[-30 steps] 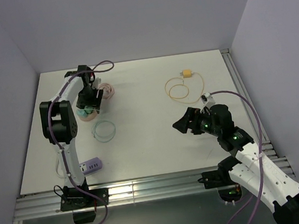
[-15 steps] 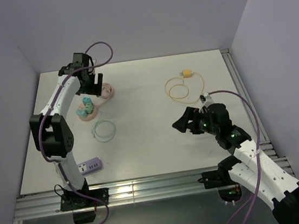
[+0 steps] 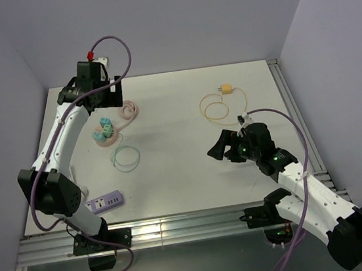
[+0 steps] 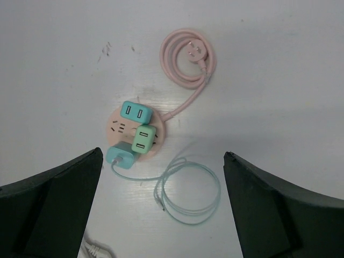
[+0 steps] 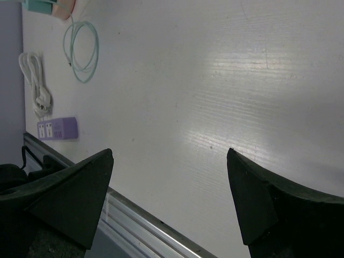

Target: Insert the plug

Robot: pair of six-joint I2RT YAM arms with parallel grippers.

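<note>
While the left claw (image 4: 162, 153) hung wide open above the pink socket (image 4: 114, 129) holding 3 plugs (image 4: 144, 138), the right claw (image 5: 170, 152) stood open and empty over the table (image 5: 215, 80).

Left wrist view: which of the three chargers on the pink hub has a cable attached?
The light-blue charger at the hub's lower-left edge; the mint cable leaves it. The teal charger and the green charger show empty ports.

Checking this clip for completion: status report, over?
Left fingers open, clear above the pink socket hub. Right fingers open, empty. Corded blue plug looks seated, beside two USB chargers. Nothing obstructing.
</note>
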